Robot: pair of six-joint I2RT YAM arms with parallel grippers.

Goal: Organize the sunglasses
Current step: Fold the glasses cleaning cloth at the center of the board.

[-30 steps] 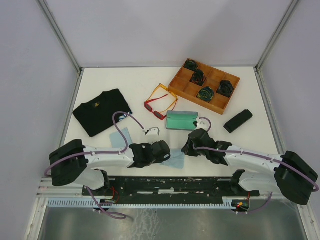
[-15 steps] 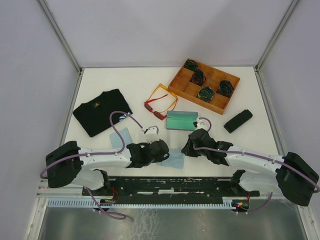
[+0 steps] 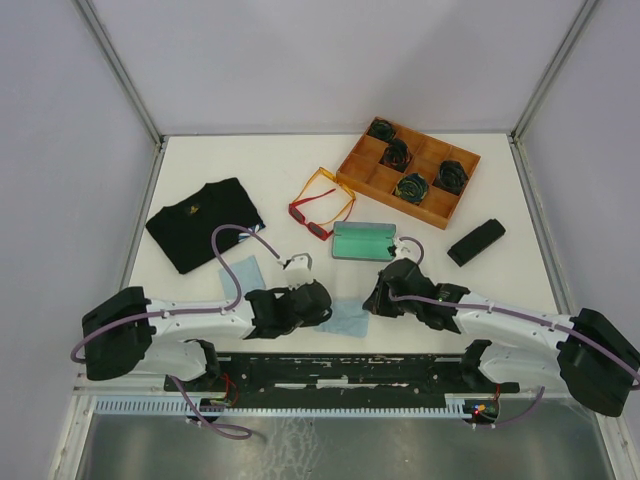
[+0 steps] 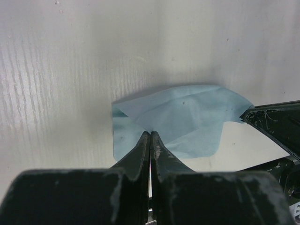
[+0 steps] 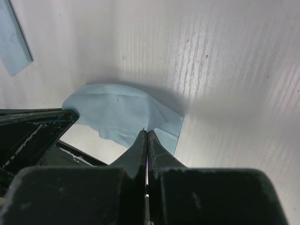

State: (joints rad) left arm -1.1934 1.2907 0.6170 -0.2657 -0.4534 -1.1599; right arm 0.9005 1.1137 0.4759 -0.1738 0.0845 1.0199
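Note:
The red sunglasses (image 3: 308,216) and the orange-yellow sunglasses (image 3: 331,190) lie open together at mid-table, untouched. Nearer the front, my left gripper (image 3: 326,301) and right gripper (image 3: 372,297) face each other across a light blue cloth (image 3: 350,318). In the left wrist view the jaws (image 4: 150,134) are shut on a fold of the cloth (image 4: 187,117). In the right wrist view the jaws (image 5: 146,132) pinch the opposite edge of the cloth (image 5: 117,110). The cloth sags between them just above the table.
An open teal case (image 3: 362,240) lies behind the grippers and a black case (image 3: 475,242) to the right. A wooden tray (image 3: 352,166) of dark items stands at the back right. A black shirt (image 3: 205,222) and a second blue cloth (image 3: 240,272) lie left.
The left arm has drawn back a little to the left, and more of the blue cloth shows between the two grippers. Both stay shut.

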